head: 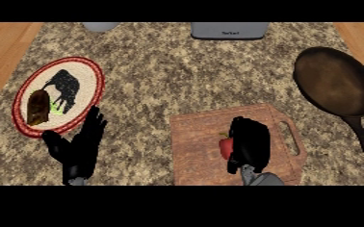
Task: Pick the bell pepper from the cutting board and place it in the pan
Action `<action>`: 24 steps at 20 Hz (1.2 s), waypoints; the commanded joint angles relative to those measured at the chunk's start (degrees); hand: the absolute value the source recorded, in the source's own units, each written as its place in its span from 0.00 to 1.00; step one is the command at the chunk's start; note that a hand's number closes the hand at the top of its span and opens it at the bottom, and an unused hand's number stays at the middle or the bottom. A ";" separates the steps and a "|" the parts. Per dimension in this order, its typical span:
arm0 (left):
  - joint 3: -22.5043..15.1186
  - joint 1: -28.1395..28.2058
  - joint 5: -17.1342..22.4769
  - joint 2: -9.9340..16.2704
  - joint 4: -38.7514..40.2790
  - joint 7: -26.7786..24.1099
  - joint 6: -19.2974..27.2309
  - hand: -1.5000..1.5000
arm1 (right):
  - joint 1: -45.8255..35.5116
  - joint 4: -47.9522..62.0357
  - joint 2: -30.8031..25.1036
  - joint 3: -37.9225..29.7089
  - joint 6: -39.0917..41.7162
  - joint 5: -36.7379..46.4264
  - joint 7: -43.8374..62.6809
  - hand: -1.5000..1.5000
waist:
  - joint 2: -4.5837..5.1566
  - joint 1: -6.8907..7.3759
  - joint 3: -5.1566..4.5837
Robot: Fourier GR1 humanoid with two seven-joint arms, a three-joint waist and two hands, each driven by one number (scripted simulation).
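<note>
Two hands: right hand (249,142) curled round red bell pepper (225,147) on cutting board (199,144); left hand (82,144) open, fingers straight, beside plate (91,72); pan (331,84) apart.

Speckled brown granite counter (163,62) fills most of view. Wood strips at far left (14,43) and far right (352,33) edges. Grey appliance (229,30) at top centre, part of a grey object (101,26) top left. Even light.

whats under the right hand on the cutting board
A red bell pepper shows at the edge of the right hand, on the cutting board. The curled hand covers the rest of the pepper.
</note>
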 commanded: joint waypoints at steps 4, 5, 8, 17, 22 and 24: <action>2.00 1.48 1.05 1.00 -1.12 0.34 -1.41 0.50 | -0.40 -0.80 -0.98 -0.80 3.38 -1.56 -3.91 1.00 | 0.52 0.04 0.25; 1.76 -1.47 0.28 0.27 4.20 -2.34 -1.98 0.50 | 0.18 2.64 -0.36 0.76 1.48 -2.92 -6.80 1.00 | 0.62 -0.05 0.24; 0.53 -0.63 -1.18 -0.28 1.78 -1.10 0.02 0.50 | -1.74 1.55 -3.83 -2.02 6.51 -12.35 -17.75 1.00 | 0.74 0.22 0.28; 3.89 -0.42 2.02 1.86 1.45 0.52 -2.62 0.50 | -0.86 -10.71 -9.97 -1.07 -1.77 -4.52 -21.99 1.00 | 0.33 -0.63 0.21; 1.63 -0.76 0.06 0.14 1.46 0.49 -1.22 0.50 | -1.94 -22.36 -8.99 -5.54 -5.05 -1.52 -15.89 1.00 | 0.21 -1.05 0.22; 1.93 1.62 1.04 1.69 -1.48 1.95 -2.79 0.50 | -0.57 -27.45 -9.15 -8.04 -1.92 -3.94 -14.50 1.00 | 0.26 -0.52 0.24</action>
